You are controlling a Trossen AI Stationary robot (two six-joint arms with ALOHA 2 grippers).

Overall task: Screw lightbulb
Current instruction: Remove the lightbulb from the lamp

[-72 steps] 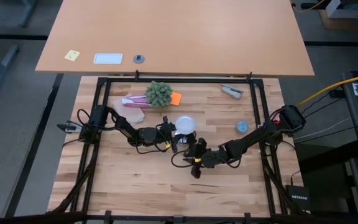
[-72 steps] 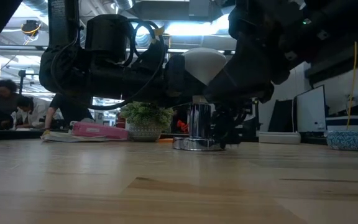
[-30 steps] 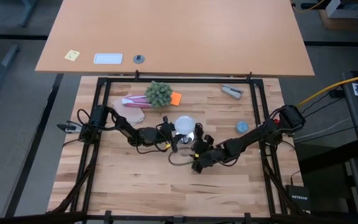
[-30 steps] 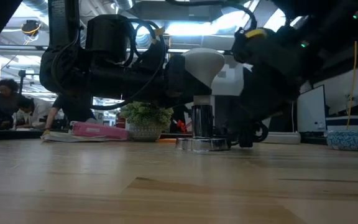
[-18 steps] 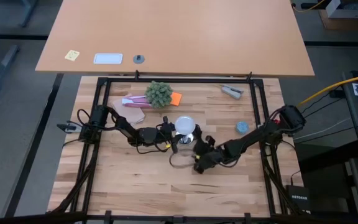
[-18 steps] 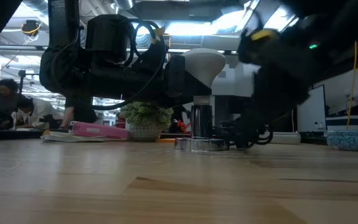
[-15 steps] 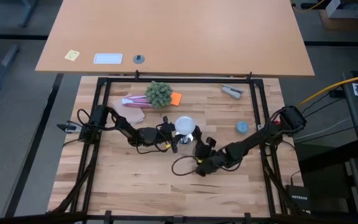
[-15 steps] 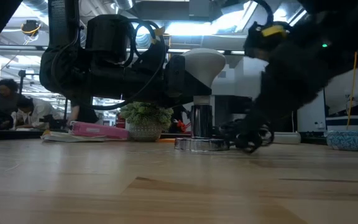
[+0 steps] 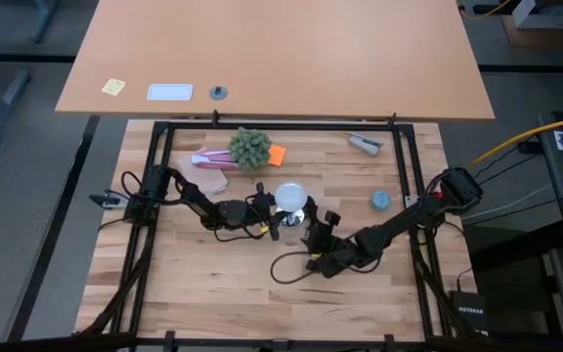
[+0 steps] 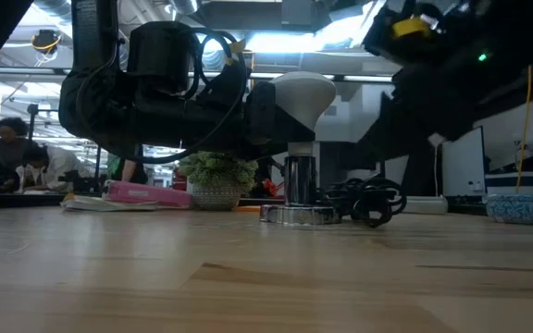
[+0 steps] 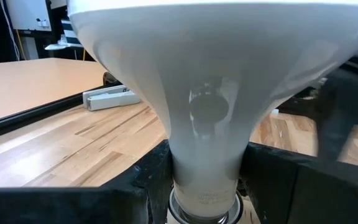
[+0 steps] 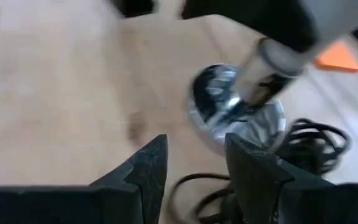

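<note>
Your left pincer (image 9: 280, 217) clamps the lightbulb (image 9: 291, 197) by its neck, upright over the socket disc (image 10: 301, 215) mid-worktop (image 9: 213, 284). Your right pincer (image 9: 316, 233) hangs beside, fingers apart, empty.

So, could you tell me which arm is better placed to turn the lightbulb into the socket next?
Left. The left gripper is shut on the lightbulb, upright over the socket. The right gripper is open, off the socket.

left pincer (image 9: 274, 221) clamped, right pincer (image 12: 194, 163) parted
</note>
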